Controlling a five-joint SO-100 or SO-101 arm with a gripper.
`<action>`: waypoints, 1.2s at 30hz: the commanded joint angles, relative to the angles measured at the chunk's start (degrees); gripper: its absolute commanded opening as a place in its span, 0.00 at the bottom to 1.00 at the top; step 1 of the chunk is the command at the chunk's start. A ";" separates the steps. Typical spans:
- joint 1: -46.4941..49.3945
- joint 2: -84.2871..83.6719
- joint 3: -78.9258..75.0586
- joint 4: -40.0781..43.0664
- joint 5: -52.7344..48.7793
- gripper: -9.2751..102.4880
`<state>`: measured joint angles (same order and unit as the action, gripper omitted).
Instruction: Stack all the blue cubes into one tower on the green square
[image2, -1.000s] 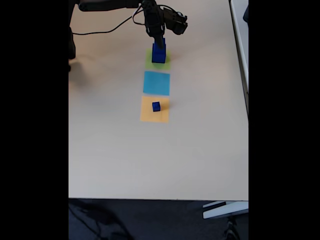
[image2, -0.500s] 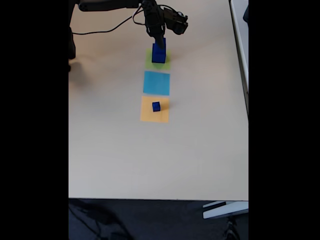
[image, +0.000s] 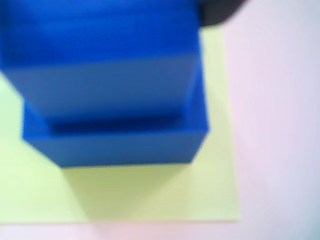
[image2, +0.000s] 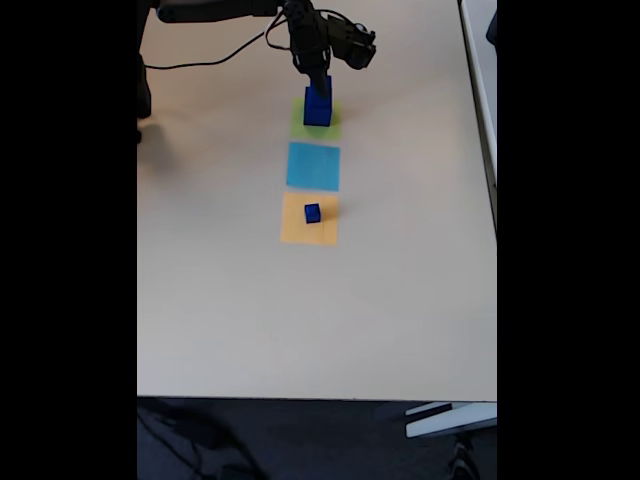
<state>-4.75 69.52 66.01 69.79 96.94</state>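
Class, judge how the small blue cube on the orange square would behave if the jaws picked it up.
The small cube looks rigid with flat faces, so it probably won't roll. Being tiny, it is likely light, and might slip or twist if gripped off-centre.

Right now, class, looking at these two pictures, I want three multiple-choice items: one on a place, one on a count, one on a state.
1. Where does the small lone blue cube sit?
A. the orange square
B. the light-blue square
C. bare table

2. How many flat coloured squares lie in the row?
A. two
B. three
C. four

3. How does the blue stack on the green square stand?
A. toppled
B. scattered
C. upright, a smaller cube on a larger

Answers: 1 A, orange shows around it. 2 B, green, light blue, orange. 3 C, the wrist view shows the stepped stack, with the hand at its top.
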 joint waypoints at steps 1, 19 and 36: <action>-0.70 1.41 -4.22 -1.05 0.53 0.24; -0.62 1.67 -4.48 -2.72 0.09 0.30; 1.76 2.29 -9.84 -14.77 -6.06 0.41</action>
<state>-4.22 69.43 60.56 57.57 92.99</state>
